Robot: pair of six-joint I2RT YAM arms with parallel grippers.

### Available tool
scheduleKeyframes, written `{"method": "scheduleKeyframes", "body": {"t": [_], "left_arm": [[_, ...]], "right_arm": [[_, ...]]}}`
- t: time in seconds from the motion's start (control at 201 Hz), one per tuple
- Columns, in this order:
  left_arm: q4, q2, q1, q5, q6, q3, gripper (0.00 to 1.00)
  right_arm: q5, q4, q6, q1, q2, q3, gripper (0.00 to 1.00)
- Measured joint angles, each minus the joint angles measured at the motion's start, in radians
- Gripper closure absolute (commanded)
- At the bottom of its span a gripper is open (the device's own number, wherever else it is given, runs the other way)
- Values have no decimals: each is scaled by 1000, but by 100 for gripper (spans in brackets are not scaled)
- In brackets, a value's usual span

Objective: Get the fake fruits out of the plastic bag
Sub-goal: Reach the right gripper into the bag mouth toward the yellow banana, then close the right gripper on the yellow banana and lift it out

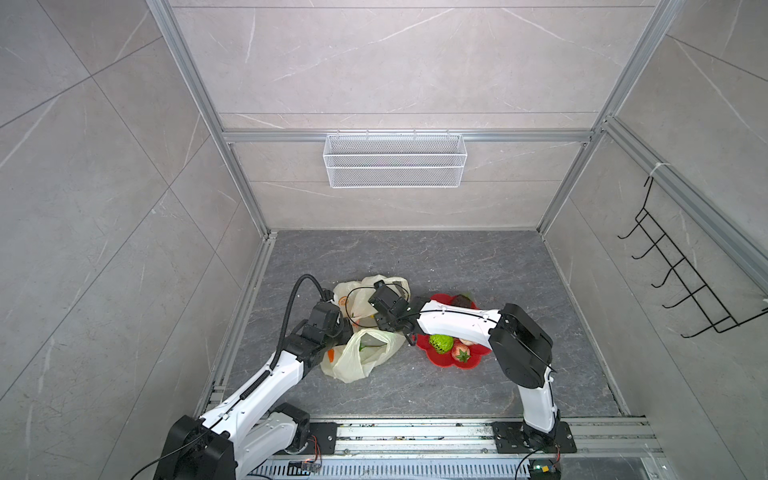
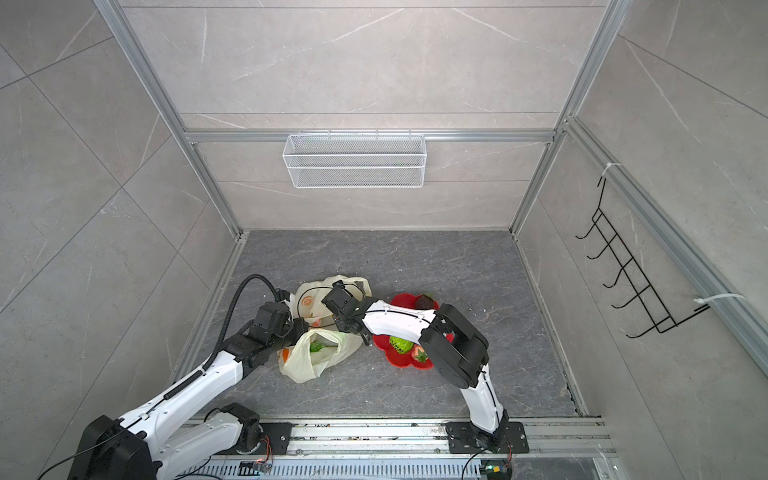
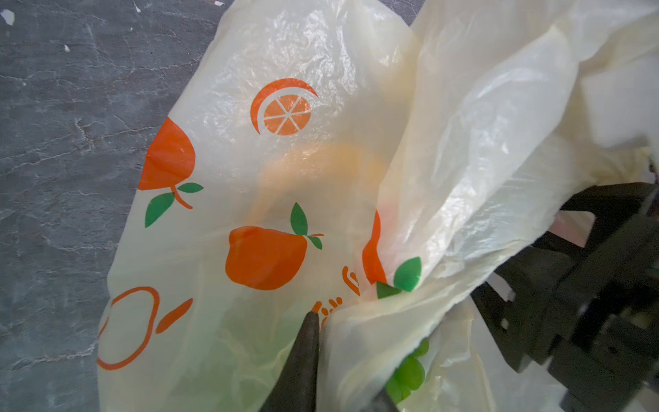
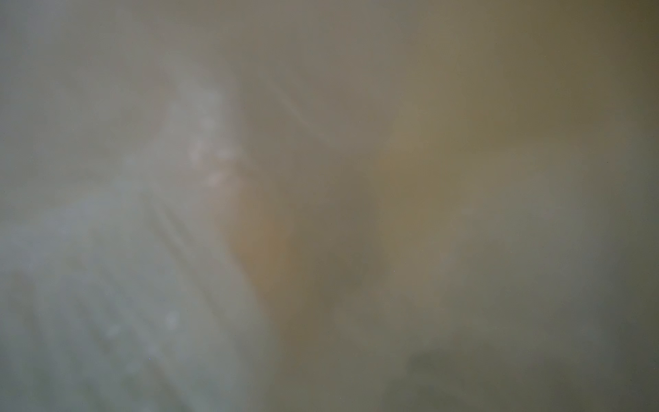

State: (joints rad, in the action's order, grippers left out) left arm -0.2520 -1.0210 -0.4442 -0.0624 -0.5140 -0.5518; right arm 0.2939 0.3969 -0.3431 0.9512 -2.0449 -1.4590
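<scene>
While your left gripper is clamped on a fold of the plastic bag at its left rim, the mouth stands open toward the middle of the table, and that looks like the point of the hold: it stops the thin film sliding or collapsing when the other arm reaches in. The left wrist view shows 1 black finger pressed against the gathered film, with a green fruit behind it inside the bag. In both top views a green fruit lies just inside the opening, so the job is not finished. 4 fruits sit on the red plate just right of the bag: a bumpy green one, a strawberry, a pale one and a dark one at the far edge. Your right arm lies low across that plate, forearm nearly level, wrist bent down, with the right gripper at the open bag. You cannot tell whether its jaws are apart or holding anything; the right wrist view is only a cream blur, probably film against the lens
</scene>
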Motion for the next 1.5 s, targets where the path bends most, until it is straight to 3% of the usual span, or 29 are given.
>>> {"method": "scheduleKeyframes", "body": {"t": [0.279,0.657,0.747,1.27,1.503], "left_arm": [[13,-14,0,14,2,0,84],[8,-19,0,-34,-26,9,84],[5,-24,0,-53,-38,14,84],[-14,-23,0,-137,-85,31,84],[-25,-7,0,-174,-85,31,84]], "right_arm": [[-61,-3,8,-11,-81,-32,35],[-127,-64,61,-1,-79,0,68],[-127,-73,64,14,-60,28,71],[-85,-90,8,77,59,128,77],[-31,12,-41,85,119,113,78]]}}
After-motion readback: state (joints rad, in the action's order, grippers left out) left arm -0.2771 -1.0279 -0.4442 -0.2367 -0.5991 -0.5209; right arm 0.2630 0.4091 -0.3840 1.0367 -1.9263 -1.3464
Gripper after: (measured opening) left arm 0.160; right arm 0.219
